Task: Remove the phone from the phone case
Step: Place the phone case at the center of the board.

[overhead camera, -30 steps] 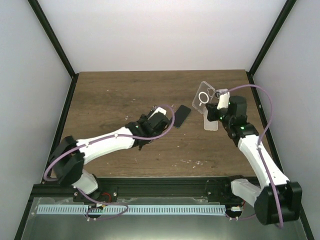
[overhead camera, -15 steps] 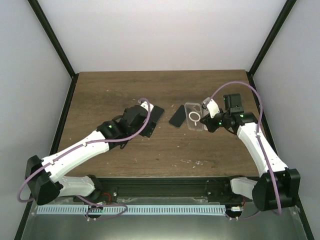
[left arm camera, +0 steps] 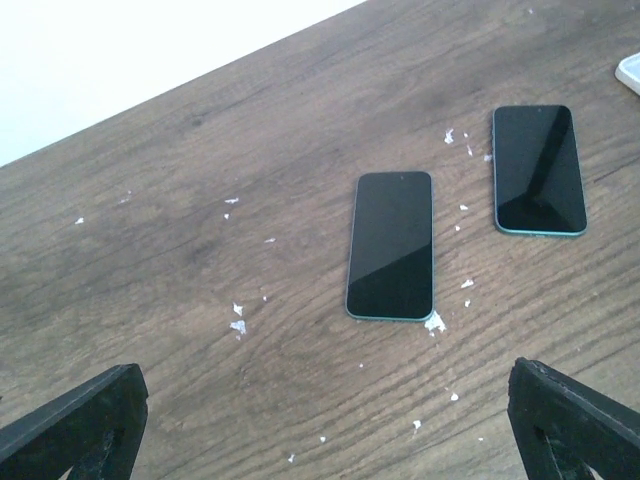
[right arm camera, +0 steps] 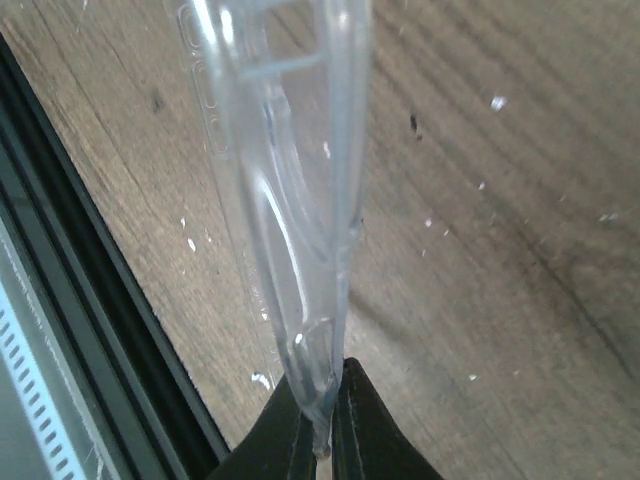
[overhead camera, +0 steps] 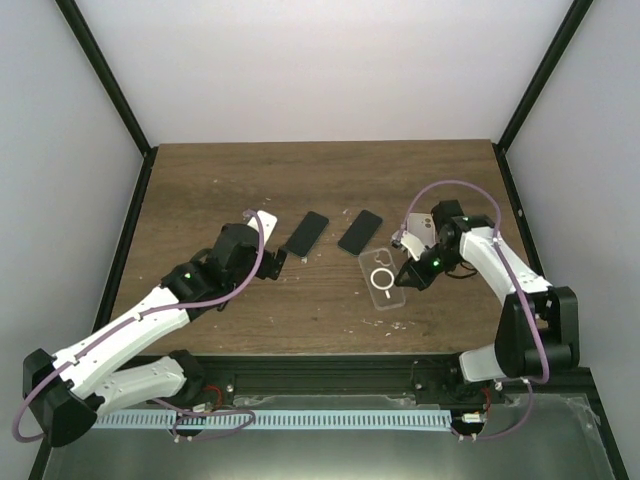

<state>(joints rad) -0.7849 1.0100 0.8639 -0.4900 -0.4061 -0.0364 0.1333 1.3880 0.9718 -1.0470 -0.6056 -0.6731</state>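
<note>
L tool (overhead camera: pixel 272 258) wide open, empty, at 8 o'clock of left phone (overhead camera: pixel 306 233). 2nd phone (overhead camera: pixel 360 231) near it at 3 o'clock, both flat on table (overhead camera: pixel 220 190). R tool (overhead camera: pixel 405 276) pinched tight on edge of clear case (overhead camera: pixel 383 280), which sits at 5 o'clock of 2nd phone, no phone in it.

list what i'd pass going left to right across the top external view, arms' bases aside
left gripper, open → first dark phone → second dark phone → clear case → right gripper, shut on the clear case's right edge
</note>
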